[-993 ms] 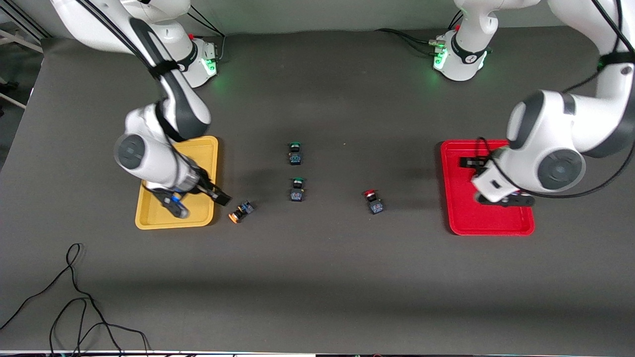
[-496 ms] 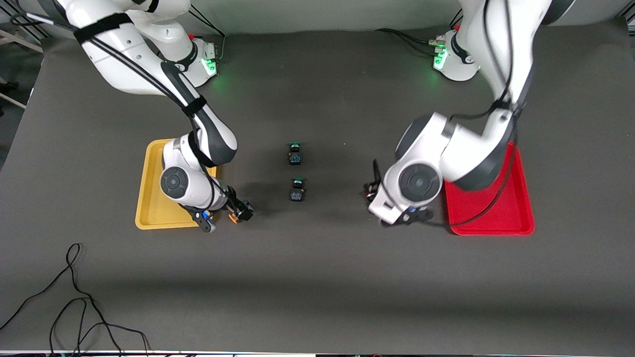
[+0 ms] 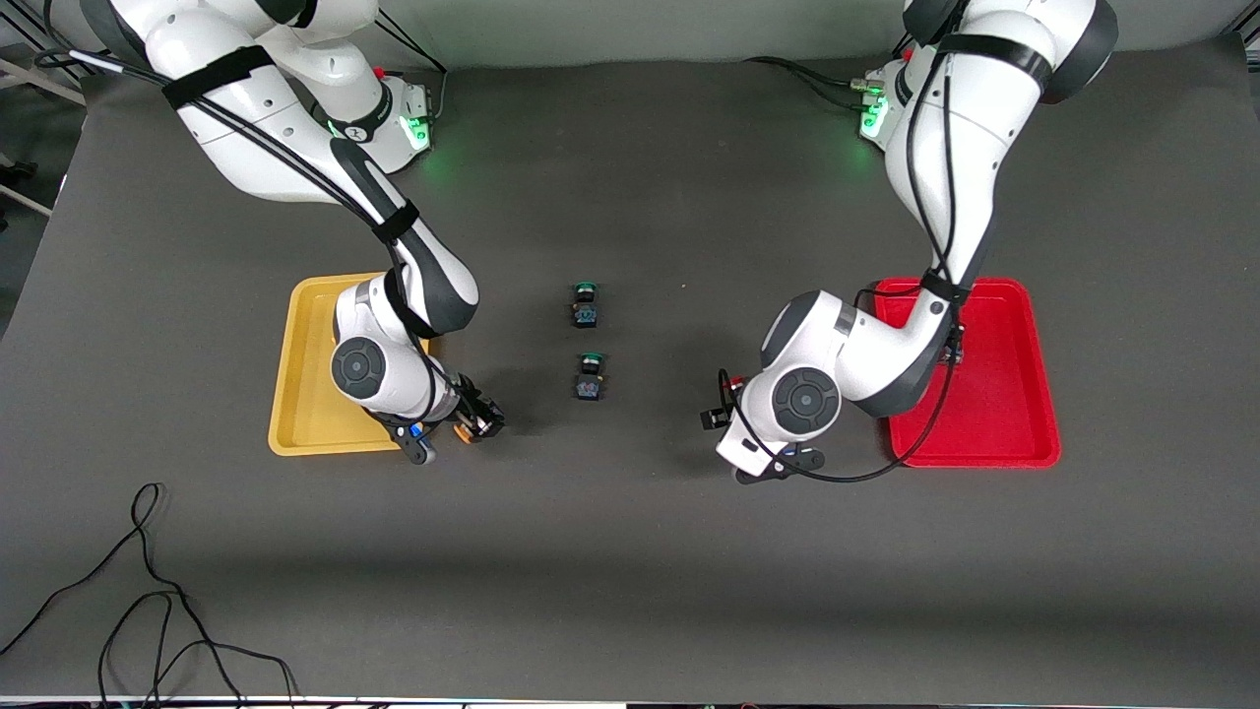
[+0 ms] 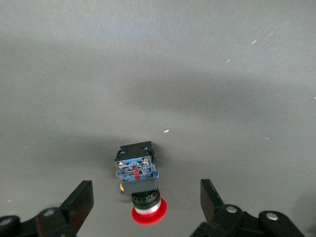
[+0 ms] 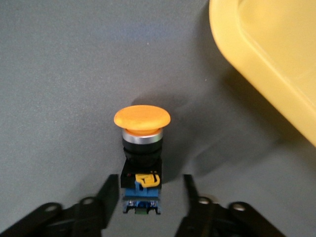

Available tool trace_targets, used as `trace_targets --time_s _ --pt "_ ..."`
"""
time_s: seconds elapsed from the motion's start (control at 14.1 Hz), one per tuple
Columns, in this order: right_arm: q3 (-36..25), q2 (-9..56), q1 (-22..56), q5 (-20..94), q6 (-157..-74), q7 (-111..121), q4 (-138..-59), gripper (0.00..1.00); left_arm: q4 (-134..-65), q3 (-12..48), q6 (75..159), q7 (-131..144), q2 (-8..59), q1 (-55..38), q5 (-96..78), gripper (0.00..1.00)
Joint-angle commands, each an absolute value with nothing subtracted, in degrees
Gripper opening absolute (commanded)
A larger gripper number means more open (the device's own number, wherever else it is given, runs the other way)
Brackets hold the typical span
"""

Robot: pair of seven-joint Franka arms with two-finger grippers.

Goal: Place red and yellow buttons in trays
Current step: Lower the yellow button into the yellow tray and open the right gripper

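Orange-capped button between right fingers; red-capped button between left fingers.

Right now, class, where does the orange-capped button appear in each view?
Front view: the orange-capped button lies on the table beside the yellow tray.
Left wrist view: not in it.
Right wrist view: mid-picture, lying on its side.
Shared landmark: the yellow tray's rim.
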State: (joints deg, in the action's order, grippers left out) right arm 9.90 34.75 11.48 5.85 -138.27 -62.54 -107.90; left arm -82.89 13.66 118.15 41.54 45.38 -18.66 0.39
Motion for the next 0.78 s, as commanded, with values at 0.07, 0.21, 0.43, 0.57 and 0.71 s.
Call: trace_targets --time_s 0.07,0.21,0.43,0.57,0.71 --pt "9.58 34.9 11.69 3.87 -138.43 -64.69 -107.14 0.08 -87.71 13.18 120.67 42.71 43.68 -19.34 1.05 0.78" --pt "9.49 32.8 11.52 3.87 -137.21 -64.51 -107.05 0.02 -89.55 13.18 123.21 42.71 43.68 -19.34 1.05 0.73" --pt "8.36 25.17 11.16 4.13 -126.08 -63.55 -105.65 0.02 -90.09 13.18 124.45 42.8 43.68 -19.34 0.97 0.52" --pt "6.07 19.45 11.07 4.22 -119.2 -58.83 -106.34 0.02 -90.0 13.18 123.5 45.07 43.07 -19.68 0.88 0.0" --pt "1.95 15.66 11.16 4.39 -118.82 -53.47 -110.72 0.04 -89.3 13.27 120.87 47.63 40.71 -19.78 0.79 0.0"
